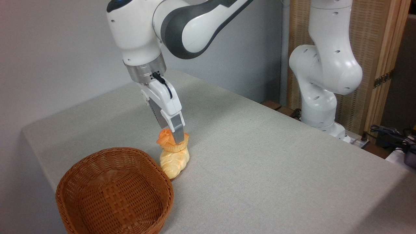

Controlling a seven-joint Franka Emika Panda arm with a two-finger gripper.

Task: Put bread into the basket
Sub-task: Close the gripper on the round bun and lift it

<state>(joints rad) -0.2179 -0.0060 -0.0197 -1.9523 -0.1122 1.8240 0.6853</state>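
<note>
The near finger [177, 130] of the gripper [174, 138] is at the front of the orange bun [167, 143], with the other finger hidden behind it; the 2 fingers are open around the bun. The bun rests on the loaf beneath it. The pale plaited loaf [175, 162] lies directly below the bun on the grey table [276, 169], its near end pointing toward the camera.

Just left of the loaf sits the wicker basket [113, 191], at the near left corner of the table; its rim is very close to the loaf, and nothing lies inside it.

Above the gripper, the white arm [182, 26] comes down from the top of the scene, bends right, and meets its base column [325, 71] at the far right edge of the table. Beyond the base, cables [393, 135] lie at the far right.
</note>
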